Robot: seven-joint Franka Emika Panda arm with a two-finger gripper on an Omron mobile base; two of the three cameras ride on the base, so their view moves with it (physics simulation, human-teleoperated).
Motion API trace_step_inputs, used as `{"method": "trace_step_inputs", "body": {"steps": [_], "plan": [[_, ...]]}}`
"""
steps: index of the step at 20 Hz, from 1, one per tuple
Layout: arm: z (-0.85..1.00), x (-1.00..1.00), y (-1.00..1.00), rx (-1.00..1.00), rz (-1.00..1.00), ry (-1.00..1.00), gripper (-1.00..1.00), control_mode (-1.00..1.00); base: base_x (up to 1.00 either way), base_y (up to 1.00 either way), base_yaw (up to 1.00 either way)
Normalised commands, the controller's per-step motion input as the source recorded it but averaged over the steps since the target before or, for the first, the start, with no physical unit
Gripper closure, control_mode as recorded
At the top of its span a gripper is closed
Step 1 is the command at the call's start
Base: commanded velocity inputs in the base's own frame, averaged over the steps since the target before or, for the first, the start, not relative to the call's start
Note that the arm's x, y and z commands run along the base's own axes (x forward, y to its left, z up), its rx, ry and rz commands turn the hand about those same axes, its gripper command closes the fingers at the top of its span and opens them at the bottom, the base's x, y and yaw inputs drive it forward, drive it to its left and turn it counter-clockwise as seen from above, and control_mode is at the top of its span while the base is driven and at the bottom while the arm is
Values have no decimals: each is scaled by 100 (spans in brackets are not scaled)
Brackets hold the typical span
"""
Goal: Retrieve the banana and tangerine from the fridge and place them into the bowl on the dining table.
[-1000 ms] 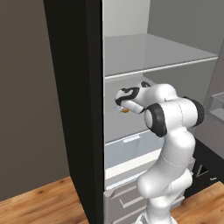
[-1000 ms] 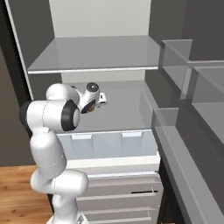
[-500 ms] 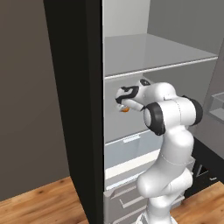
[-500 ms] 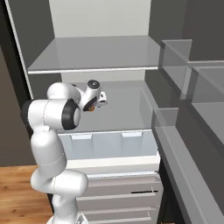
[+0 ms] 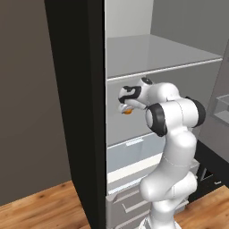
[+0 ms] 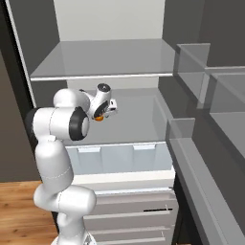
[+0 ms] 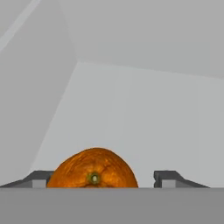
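Orange peel sits between the 2 dark fingers (image 7: 37,178) in the hand view: the tangerine (image 7: 92,169) lies against the one at its left, with a clear gap to the other. The fingers look partly spread, and I cannot tell whether they actually grip the fruit.

In both base views the tangerine (image 5: 128,111) shows just under the gripper (image 6: 106,112), inside the fridge (image 5: 85,112), below its upper shelf (image 6: 103,57) and above the pale drawers (image 6: 119,158).

Likely risks: with contact on only 1 side, the round fruit could slip and roll to the back of the fridge. Pulling out carelessly, the bent arm could also knock that upper shelf or the fridge's black side edge.
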Motion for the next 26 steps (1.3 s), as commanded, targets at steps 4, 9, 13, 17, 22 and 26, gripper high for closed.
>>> {"method": "trace_step_inputs", "body": {"steps": [4, 9, 13, 17, 22, 26], "plan": [[-57, -30, 2, 0, 0, 2, 100, -100, 0, 0, 0], [-81, -59, 2, 0, 0, 0, 100, -100, 0, 0, 0], [-97, -93, -5, 0, 0, -3, 100, -100, 0, 0, 0], [-56, -100, -44, 0, -1, 0, 100, -100, 0, 0, 0], [-20, -100, -75, 1, -2, 0, 100, -100, 0, 0, 0], [0, -100, -69, 4, 0, 0, 100, -100, 0, 0, 0]]}}
